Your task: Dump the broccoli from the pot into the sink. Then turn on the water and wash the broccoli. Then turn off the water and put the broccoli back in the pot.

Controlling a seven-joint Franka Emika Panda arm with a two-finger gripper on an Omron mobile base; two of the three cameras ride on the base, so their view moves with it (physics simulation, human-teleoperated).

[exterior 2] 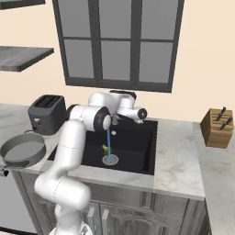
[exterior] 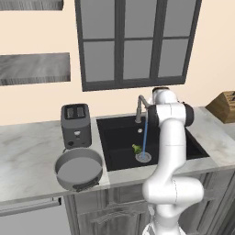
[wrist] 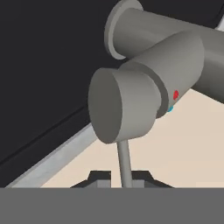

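Marble desk (exterior: 27, 160) runs across the middle of both base views, with the black sink (exterior: 119, 137) set into it. Blue water (exterior: 145, 133) falls from the faucet (exterior: 139, 106) onto the drain, and the broccoli (exterior: 136, 148) lies just beside that stream — clear of the arm in the right base view. At lower left sits the pot (exterior: 79, 168). Low in the hand view, the tool (wrist: 125, 180) is open around the faucet's thin lever (wrist: 125, 164) — its tips are cut off.
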